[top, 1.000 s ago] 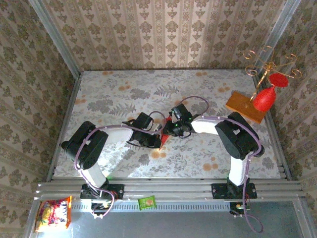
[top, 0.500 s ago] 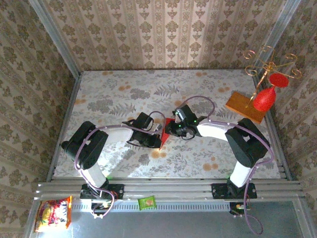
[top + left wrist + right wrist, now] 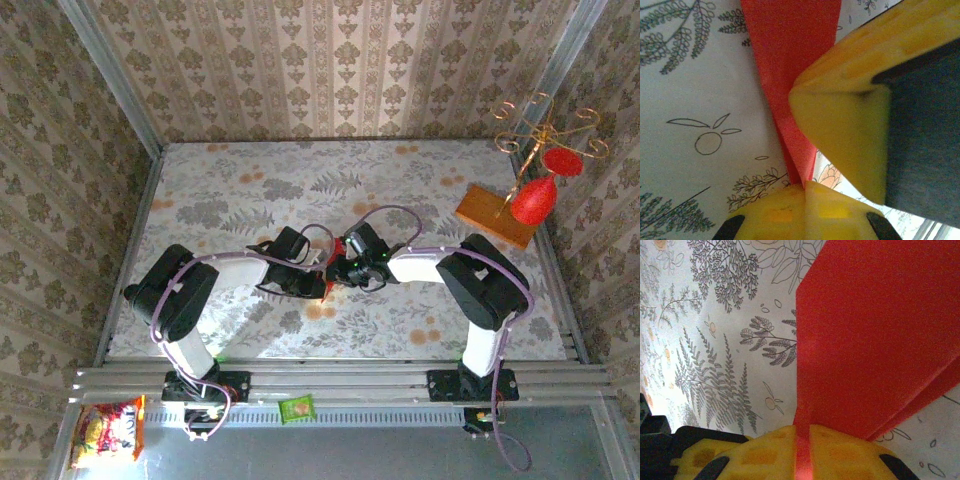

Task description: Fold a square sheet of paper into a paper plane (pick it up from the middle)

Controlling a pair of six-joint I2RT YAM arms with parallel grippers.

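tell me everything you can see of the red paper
Thin, matte, bright red paper, folded along straight creases into a narrowing, layered shape. The left hand pinches its pointed end; the right hand clamps another edge. It is held over the middle of the floral table.

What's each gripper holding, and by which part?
Both pinch the folded red paper: left gripper at its narrow tip, right gripper at an edge.

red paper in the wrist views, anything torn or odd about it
Nothing stands out: the red paper is folded in layers, no tear showing, pinched by both the left gripper and the right gripper.
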